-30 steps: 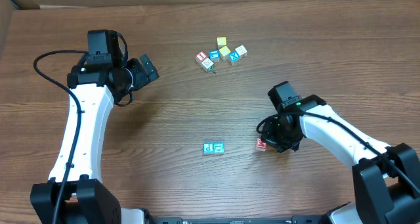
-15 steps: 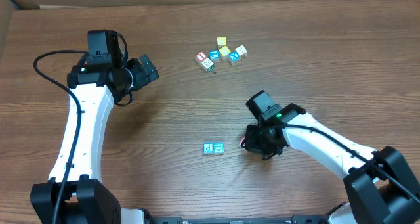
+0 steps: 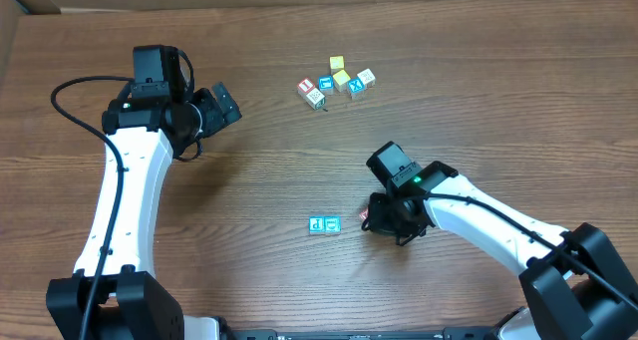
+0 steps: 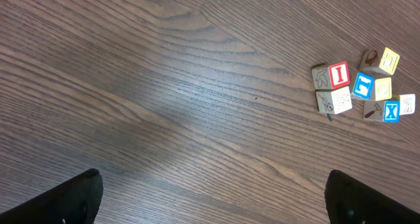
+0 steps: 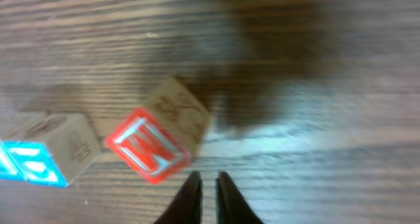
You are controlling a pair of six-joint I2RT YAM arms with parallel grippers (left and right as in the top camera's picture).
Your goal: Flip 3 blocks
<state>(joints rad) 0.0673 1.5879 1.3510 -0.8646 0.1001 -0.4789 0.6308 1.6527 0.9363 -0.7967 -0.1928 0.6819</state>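
- Red block (image 5: 154, 142) just beside my right gripper (image 5: 205, 181), fingers together, empty.
- Left gripper (image 4: 213, 198) spread wide.
- My nudge could skid it into the 2 blue blocks (image 3: 324, 224).

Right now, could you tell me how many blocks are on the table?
10: seven in the far cluster, two blue-topped blocks side by side mid-table, one red-topped block beside the right gripper. The cluster could hide another.

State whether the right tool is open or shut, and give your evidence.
Shut. The right tool shows fingertips nearly together, nothing between them, just beside the red block.
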